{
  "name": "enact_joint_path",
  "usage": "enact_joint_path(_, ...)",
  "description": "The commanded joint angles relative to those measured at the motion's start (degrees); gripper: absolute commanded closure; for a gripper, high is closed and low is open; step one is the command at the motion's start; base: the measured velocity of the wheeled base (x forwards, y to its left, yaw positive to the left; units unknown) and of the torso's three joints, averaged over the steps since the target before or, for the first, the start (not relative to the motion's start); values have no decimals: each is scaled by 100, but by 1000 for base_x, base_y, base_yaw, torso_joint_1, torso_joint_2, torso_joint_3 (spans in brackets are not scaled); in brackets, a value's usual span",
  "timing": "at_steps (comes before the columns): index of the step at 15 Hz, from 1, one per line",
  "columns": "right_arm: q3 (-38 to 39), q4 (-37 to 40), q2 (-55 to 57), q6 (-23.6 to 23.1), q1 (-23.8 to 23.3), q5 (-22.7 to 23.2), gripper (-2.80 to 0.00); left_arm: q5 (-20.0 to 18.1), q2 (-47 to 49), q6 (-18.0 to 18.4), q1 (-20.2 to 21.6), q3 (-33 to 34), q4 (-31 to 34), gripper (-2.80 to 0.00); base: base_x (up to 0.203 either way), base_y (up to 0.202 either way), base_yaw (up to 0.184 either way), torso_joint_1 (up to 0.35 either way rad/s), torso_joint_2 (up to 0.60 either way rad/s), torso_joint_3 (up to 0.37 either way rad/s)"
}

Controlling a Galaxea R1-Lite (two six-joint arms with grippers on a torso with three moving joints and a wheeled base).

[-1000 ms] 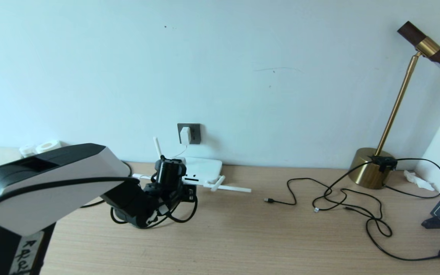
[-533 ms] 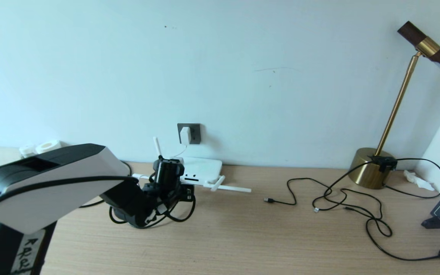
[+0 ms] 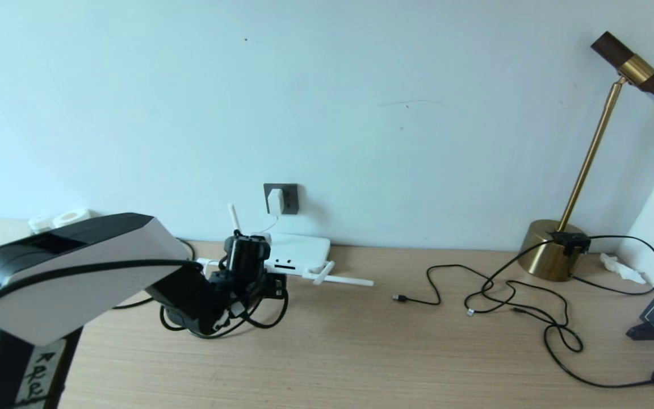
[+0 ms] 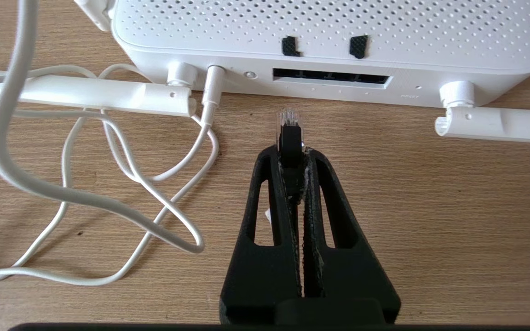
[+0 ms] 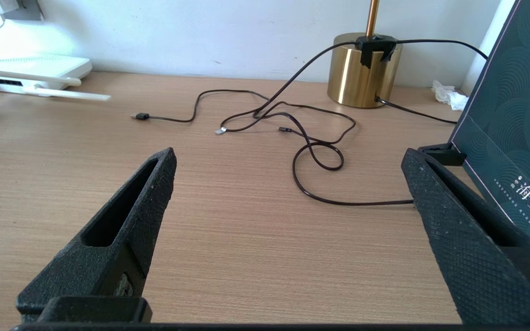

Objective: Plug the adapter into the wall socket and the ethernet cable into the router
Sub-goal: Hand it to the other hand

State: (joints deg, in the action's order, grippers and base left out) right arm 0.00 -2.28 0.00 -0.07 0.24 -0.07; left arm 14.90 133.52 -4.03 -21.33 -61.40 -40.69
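With the left gripper (image 4: 291, 154) jaws clenched on the ethernet cable (image 4: 289, 126), we are holding its clear plug lengthwise toward the router (image 4: 329, 32) port slot (image 4: 331, 78), just short and slightly aside, on the worktop (image 4: 430, 207); the right gripper (image 5: 288, 193) is idling released.

Ahead of my left pincer (image 4: 292, 151) I see a short strip of bare table (image 4: 407, 193) up to the router (image 4: 329, 41). Its antennas (image 4: 85, 94) lie flat on both sides, and the white cord (image 4: 108, 184) loops beside the pincer. The thin black cables (image 3: 508, 301) sprawl well apart.
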Motion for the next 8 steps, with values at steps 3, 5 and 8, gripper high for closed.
enact_joint_path(3, 70, -9, 9, -1, 2, -1, -280, -171, -25, 137, 14, 0, -26, 0, 0, 0, 0, 0, 0, 0)
enact_joint_path(5, 70, -1, 9, -1, 2, -1, -280, -181, -11, 299, 14, -3, -26, 0, 0, 0, 0, 0, 0, 0)
enact_joint_path(8, 70, -4, 9, -1, 2, -1, -280, -259, -22, 463, 14, -3, -26, 0, 0, 0, 0, 0, 0, 0)
